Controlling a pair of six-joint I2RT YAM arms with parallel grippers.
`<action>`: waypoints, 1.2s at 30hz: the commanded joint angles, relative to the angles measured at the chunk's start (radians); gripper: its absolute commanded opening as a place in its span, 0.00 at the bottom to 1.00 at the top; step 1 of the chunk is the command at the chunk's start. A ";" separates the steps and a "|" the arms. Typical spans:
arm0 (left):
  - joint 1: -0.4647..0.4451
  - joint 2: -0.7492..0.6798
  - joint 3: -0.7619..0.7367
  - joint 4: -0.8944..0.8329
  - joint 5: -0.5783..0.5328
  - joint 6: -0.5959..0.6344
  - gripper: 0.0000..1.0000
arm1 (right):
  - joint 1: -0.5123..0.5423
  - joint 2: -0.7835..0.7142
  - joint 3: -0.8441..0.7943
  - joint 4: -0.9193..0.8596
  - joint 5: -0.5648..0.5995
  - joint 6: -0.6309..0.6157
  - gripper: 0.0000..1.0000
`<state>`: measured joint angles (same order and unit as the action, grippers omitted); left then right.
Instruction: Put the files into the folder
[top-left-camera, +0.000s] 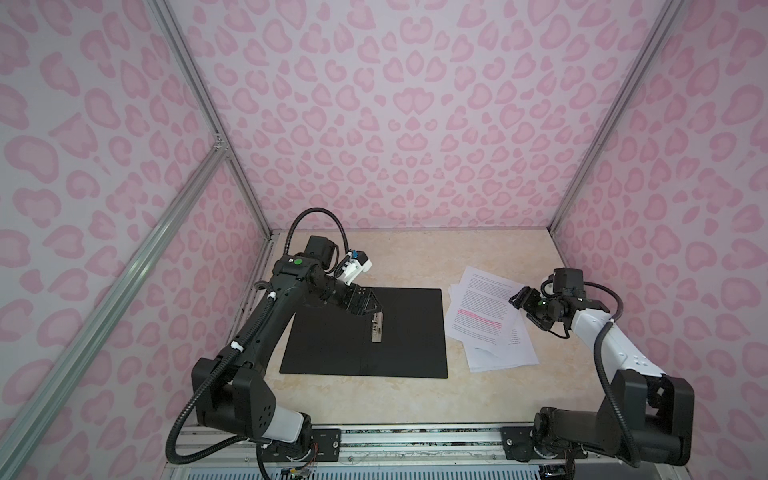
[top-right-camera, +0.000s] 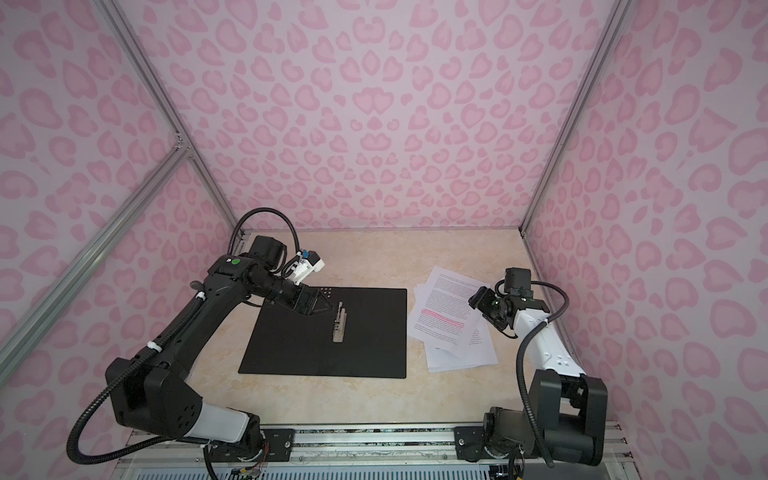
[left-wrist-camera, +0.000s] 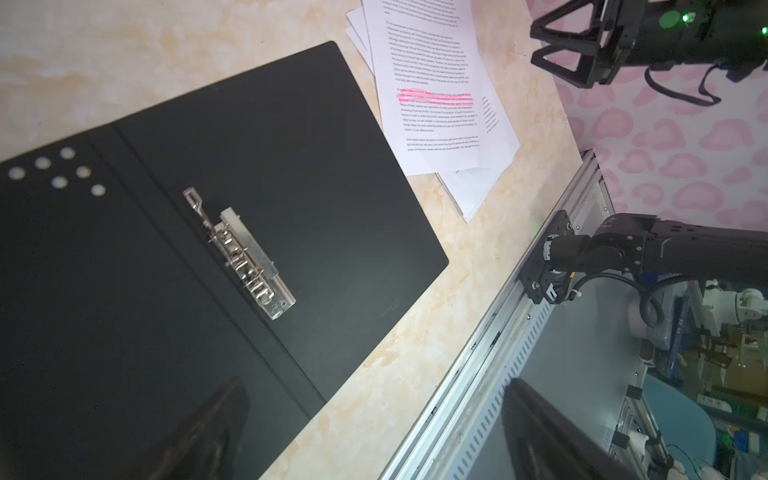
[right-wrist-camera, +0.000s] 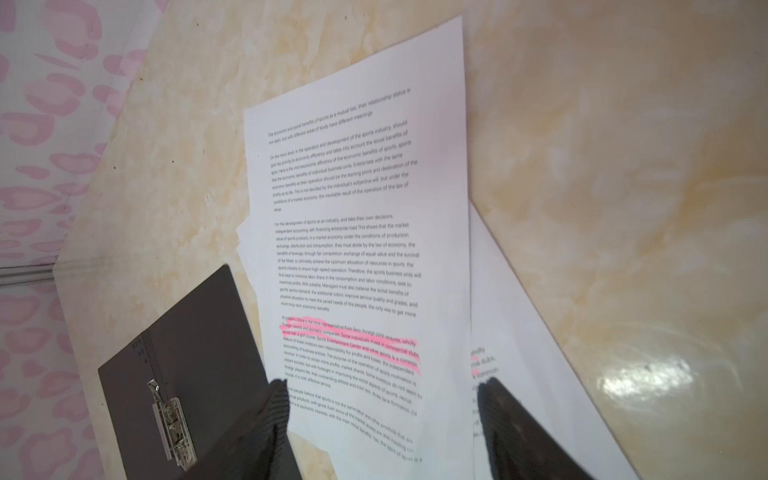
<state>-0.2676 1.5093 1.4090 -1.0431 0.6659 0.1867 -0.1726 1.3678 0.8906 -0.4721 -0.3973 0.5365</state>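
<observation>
Right of the open folder (top-left-camera: 407, 332), the files (top-left-camera: 482, 307) lie fanned; only the wrist views plainly show the left gripper (left-wrist-camera: 374, 386) and right gripper (right-wrist-camera: 382, 384) spread wide, empty.

Printed in black on the top sheet of the files (right-wrist-camera: 353, 249): "The economic and social benefits of sports"; lower, "For the development of sports as an industry"; under the pink highlight (right-wrist-camera: 353, 345), "commercial clubs".

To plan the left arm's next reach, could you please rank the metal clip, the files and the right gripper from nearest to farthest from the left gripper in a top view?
From the left gripper:
1. metal clip: just beside it, on the open folder.
2. files: right of the folder.
3. right gripper: above the files' right side.
</observation>
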 joint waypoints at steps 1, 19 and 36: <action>-0.068 0.085 0.076 0.037 -0.004 -0.034 0.98 | -0.031 0.106 0.064 0.032 0.016 -0.053 0.75; -0.340 0.697 0.596 0.116 -0.063 -0.142 0.98 | -0.117 0.434 0.193 0.149 -0.055 -0.025 0.75; -0.372 0.980 0.853 0.103 -0.081 -0.179 0.98 | -0.123 0.579 0.205 0.200 -0.198 -0.057 0.75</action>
<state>-0.6373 2.4695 2.2383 -0.9291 0.5888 0.0193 -0.2974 1.9045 1.1156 -0.2173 -0.5838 0.4740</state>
